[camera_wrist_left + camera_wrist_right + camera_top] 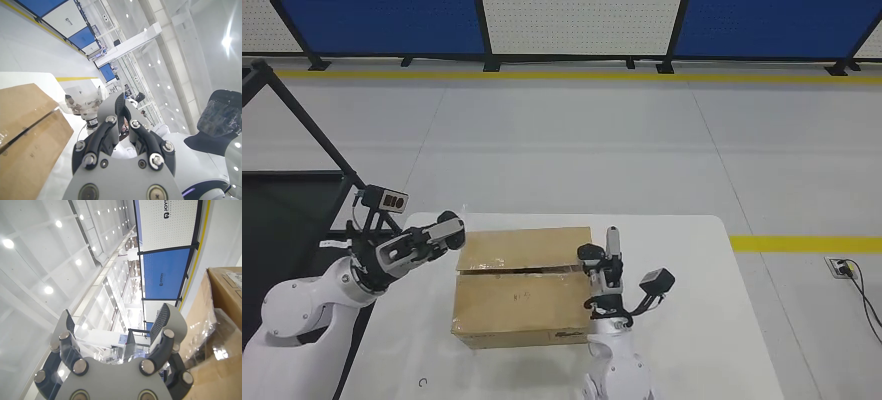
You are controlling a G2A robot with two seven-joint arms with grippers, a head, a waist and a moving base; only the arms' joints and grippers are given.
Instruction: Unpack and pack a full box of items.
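A brown cardboard box (522,290) lies in the middle of the white table (692,300), its top flaps down with a seam between them. My left gripper (450,230) hovers at the box's far left corner, its fingertips pressed together on a thin piece of clear tape; the box (28,123) is beside it. My right gripper (602,248) stands at the box's right end, pointing up, with its fingers wide apart (117,317). Loose clear tape (206,328) hangs off that end of the box (223,306) and trails toward the right gripper's palm. The tape (83,102) also shows in the left wrist view.
The table right of the box is bare. A small dark ring (423,382) lies near the front left edge. A black frame (302,130) stands left of the table. Blue and white partition panels (382,25) line the far floor.
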